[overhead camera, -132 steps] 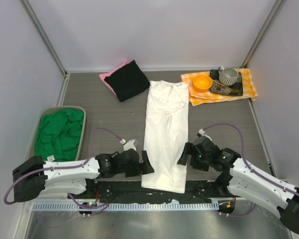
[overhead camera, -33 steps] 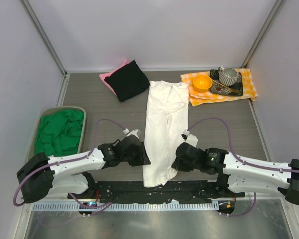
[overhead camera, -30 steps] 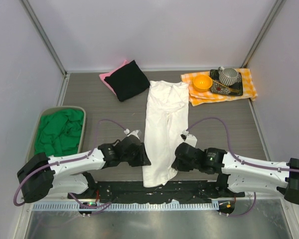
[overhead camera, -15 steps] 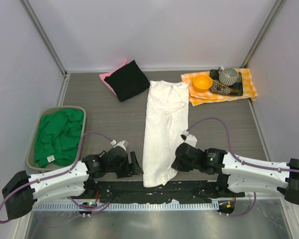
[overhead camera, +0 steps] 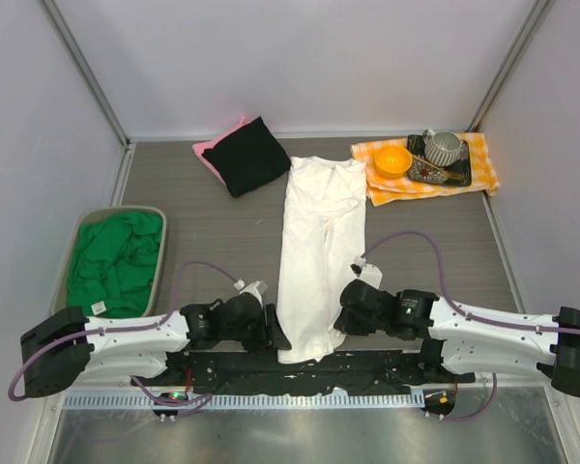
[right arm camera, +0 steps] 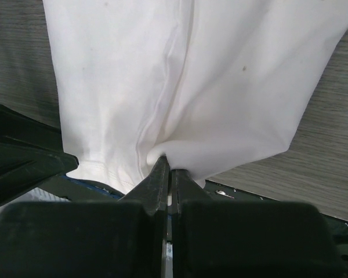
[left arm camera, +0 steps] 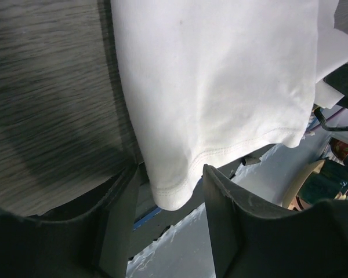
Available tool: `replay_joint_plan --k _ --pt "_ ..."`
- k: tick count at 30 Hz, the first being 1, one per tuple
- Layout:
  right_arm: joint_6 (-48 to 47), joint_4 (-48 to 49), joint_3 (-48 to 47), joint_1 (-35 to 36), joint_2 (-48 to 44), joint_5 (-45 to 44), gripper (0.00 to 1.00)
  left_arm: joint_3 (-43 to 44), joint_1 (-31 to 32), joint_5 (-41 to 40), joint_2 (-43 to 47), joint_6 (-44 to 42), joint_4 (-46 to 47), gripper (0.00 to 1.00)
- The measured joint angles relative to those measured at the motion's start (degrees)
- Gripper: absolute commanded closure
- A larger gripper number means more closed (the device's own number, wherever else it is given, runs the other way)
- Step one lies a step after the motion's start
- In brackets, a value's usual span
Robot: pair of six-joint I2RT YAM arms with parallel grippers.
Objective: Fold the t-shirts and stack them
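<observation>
A white t-shirt (overhead camera: 319,232), folded into a long strip, lies down the middle of the table with its hem over the near edge. My left gripper (overhead camera: 274,334) is at its near left corner. In the left wrist view that gripper (left arm camera: 169,217) is open, and the hem corner (left arm camera: 173,194) hangs between the fingers (left arm camera: 119,226) without being pinched. My right gripper (overhead camera: 342,319) is at the near right edge. In the right wrist view it (right arm camera: 169,168) is shut on a fold of the white t-shirt (right arm camera: 232,81). A black t-shirt (overhead camera: 246,155) lies folded on a pink one (overhead camera: 211,153) at the back. A green t-shirt (overhead camera: 116,259) is crumpled in a bin.
The grey bin (overhead camera: 160,253) stands at the left. At the back right an orange-and-white checked cloth (overhead camera: 478,159) carries an orange bowl (overhead camera: 392,159), a dark tray (overhead camera: 437,174) and a grey cup (overhead camera: 444,147). The black arm mount (overhead camera: 300,372) runs along the near edge.
My left arm let go, drew back to the left, and has returned to the shirt's near left corner with its jaws apart. The right gripper has moved and closed on a fold of the shirt.
</observation>
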State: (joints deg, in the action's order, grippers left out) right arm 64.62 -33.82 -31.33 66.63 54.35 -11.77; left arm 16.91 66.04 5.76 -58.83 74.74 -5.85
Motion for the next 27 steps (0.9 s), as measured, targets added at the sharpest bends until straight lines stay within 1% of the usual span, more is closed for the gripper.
replay_joint_plan --k 2,4,7,8,10,11,20,24,27 --pt "0.0 0.0 0.3 0.0 0.0 0.1 0.99 -0.1 0.3 -0.1 -0.8 0.3 1.2 0.52" --pt "0.1 0.0 0.5 0.0 -0.1 0.2 0.99 -0.3 0.5 -0.2 -1.4 0.9 2.3 0.53" --pt "0.2 0.1 0.7 0.0 -0.4 0.3 0.99 -0.4 0.7 -0.3 -2.3 1.4 3.7 0.59" --pt "0.2 0.2 0.7 0.0 -0.5 0.3 0.99 -0.4 0.8 -0.3 -2.6 1.6 4.0 0.68" --pt "0.2 0.3 0.9 0.0 -0.7 0.3 0.99 -0.7 0.8 -0.4 -3.0 1.8 4.6 0.83" --pt "0.2 0.3 1.0 0.0 -0.8 0.3 0.99 -1.0 0.9 -0.7 -3.3 1.7 4.6 1.0" --pt "0.2 0.7 1.1 0.0 -0.9 0.2 0.99 -1.2 1.0 -1.2 -4.4 1.6 5.4 1.0" --pt "-0.1 0.9 1.1 0.0 -0.9 -1.1 0.99 1.2 0.3 -2.1 -4.6 -0.5 1.3 1.0" --pt "-1.0 0.8 0.6 0.0 -0.5 -2.7 0.99 4.2 -3.1 -2.1 -6.2 -3.5 -2.0 1.0"
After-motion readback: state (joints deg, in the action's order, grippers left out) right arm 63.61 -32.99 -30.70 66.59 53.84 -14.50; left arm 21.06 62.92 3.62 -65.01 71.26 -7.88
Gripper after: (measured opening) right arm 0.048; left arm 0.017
